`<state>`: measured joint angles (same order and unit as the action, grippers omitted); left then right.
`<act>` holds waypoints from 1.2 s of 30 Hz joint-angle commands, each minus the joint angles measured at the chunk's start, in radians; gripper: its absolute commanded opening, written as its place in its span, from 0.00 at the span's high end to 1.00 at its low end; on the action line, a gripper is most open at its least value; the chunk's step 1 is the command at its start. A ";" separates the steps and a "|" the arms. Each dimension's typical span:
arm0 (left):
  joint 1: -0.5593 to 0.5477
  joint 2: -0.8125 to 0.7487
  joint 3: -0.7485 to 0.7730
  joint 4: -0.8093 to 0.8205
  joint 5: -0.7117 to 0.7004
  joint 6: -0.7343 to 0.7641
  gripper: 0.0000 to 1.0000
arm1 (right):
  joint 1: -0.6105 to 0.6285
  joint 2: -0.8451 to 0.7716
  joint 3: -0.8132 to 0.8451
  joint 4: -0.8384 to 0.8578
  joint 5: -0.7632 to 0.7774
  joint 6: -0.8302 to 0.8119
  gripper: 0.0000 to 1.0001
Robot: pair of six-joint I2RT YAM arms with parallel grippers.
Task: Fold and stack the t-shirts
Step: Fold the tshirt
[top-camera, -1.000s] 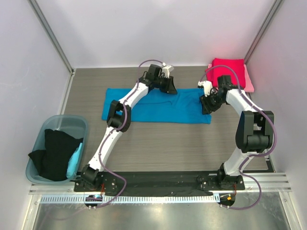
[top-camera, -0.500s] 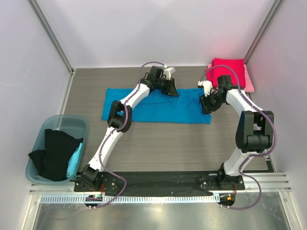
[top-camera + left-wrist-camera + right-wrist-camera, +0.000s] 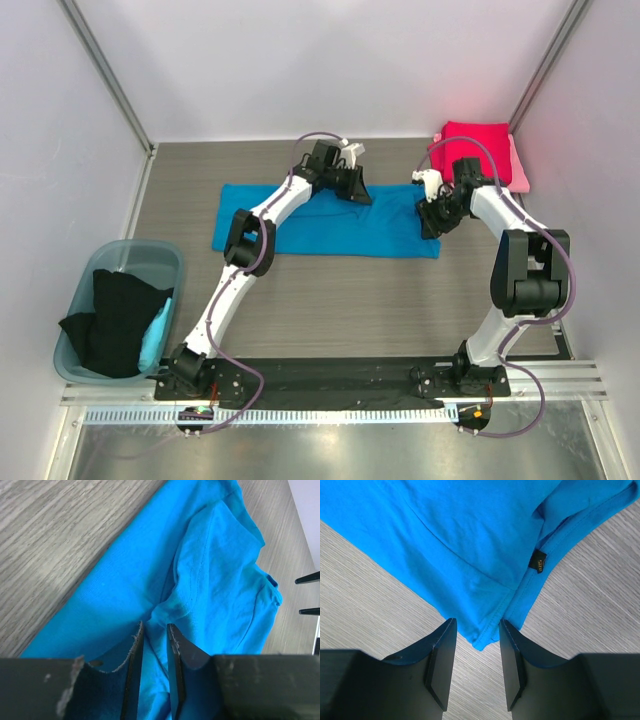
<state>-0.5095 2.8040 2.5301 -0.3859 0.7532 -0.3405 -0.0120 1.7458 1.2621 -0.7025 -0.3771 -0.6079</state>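
Note:
The bright blue t-shirt [image 3: 330, 225] lies spread flat across the middle of the table. My left gripper [image 3: 357, 188] is at its far edge, jaws nearly together with a raised fold of the blue cloth [image 3: 215, 560] between them [image 3: 154, 627]. My right gripper [image 3: 430, 222] is at the shirt's right end, open, its fingers low on either side of a hemmed corner [image 3: 482, 640] that lies on the table. The shirt's collar label [image 3: 538, 561] shows just beyond. A folded crimson t-shirt [image 3: 475, 140] sits on a pale pink one [image 3: 520, 165] at the back right.
A translucent teal tub [image 3: 150, 255] stands at the left front, with a black t-shirt [image 3: 115, 320] hanging over its rim and a light blue cloth [image 3: 155, 335] beside it. Side walls close in the table on the left and right.
My left gripper has shifted slightly at the shirt's far edge. The right gripper has hardly moved.

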 commanded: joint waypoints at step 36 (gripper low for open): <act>0.035 -0.063 0.068 -0.033 0.002 0.049 0.97 | 0.006 0.027 -0.004 0.057 0.038 -0.016 0.57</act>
<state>-0.4915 2.8040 2.5641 -0.4038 0.7593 -0.3222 -0.0120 1.7729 1.2339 -0.6659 -0.3416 -0.6186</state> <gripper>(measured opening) 0.036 0.428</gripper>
